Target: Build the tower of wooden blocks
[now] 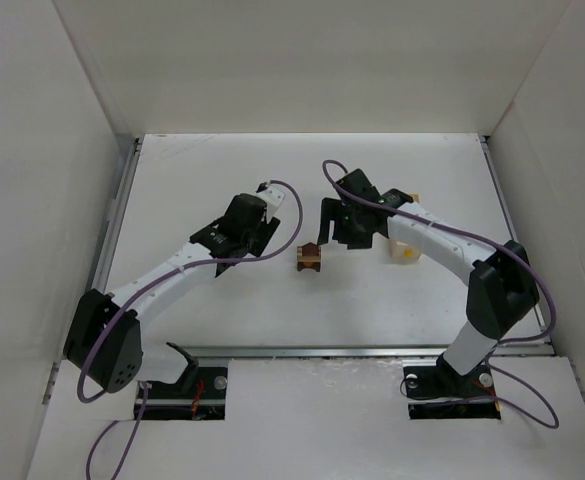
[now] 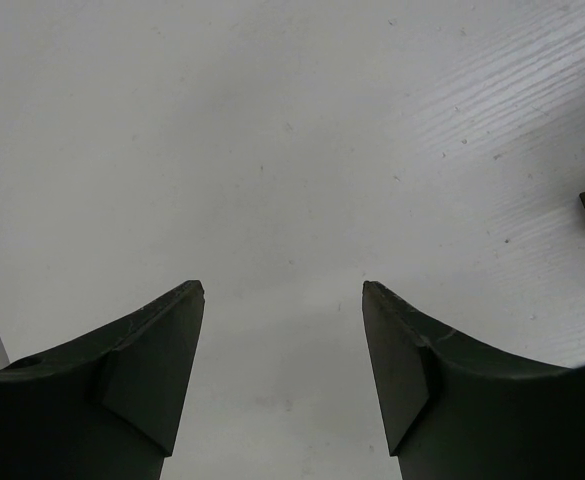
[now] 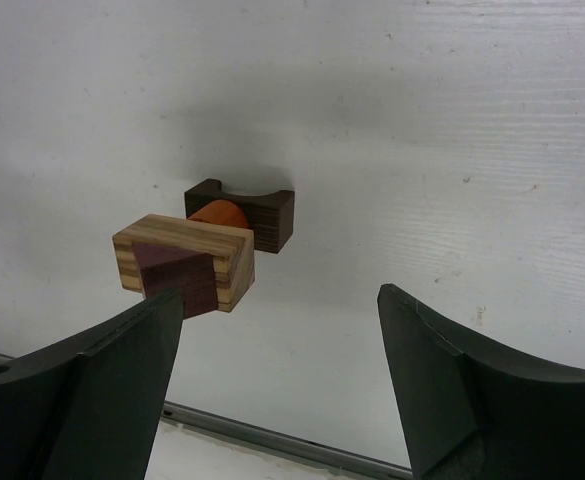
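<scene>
The wood block tower [image 1: 309, 258] sits on the table [image 1: 212, 170] between the two arms; its striped tan block [image 3: 184, 262] with a purple block on top is stacked above a notched dark brown block [image 3: 262, 212] cradling an orange piece [image 3: 217, 212]; the right claw [image 3: 280, 295] gapes wide, close to the tan block; the left claw [image 2: 282, 290] is spread apart over the table, gripping nothing

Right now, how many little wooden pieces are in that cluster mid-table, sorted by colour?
Dark brown notched wooden block: 1
Orange rounded wooden piece: 1
Striped tan wooden block: 1
Purple wooden block: 1
Total: 4
</scene>
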`<state>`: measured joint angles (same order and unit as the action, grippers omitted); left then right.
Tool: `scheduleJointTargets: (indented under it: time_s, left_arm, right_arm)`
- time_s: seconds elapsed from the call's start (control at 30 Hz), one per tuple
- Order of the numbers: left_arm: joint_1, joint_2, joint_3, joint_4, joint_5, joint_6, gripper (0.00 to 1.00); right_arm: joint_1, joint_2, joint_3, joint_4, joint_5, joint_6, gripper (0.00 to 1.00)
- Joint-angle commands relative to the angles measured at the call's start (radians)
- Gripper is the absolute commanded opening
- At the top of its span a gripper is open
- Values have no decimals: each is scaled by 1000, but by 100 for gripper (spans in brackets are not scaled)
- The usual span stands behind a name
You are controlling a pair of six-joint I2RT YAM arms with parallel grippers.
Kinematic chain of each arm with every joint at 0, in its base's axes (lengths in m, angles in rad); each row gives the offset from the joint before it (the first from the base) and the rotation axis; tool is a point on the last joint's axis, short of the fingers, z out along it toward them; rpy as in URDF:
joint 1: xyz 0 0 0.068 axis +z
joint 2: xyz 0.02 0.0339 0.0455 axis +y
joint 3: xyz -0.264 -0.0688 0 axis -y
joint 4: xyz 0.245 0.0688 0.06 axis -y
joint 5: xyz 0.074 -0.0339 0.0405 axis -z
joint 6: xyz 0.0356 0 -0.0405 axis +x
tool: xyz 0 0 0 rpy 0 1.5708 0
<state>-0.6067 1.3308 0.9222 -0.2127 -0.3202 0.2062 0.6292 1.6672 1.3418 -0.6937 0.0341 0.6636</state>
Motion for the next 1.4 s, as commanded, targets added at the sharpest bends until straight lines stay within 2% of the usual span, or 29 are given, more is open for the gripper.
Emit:
scheduleJointTargets:
  time_s: [0.0,1.3,1.37]
  left_arm:
    - [4,-36,-9,29,-17,-16,62]
    - [13,-36,-9,29,-17,-7,62]
    - [13,-36,15,1,21,-7,62]
  right_arm:
    - [7,16,20,29,29,13,84]
    - [35,16,11,10,58,22,84]
    - [35,2,11,0,79,22,84]
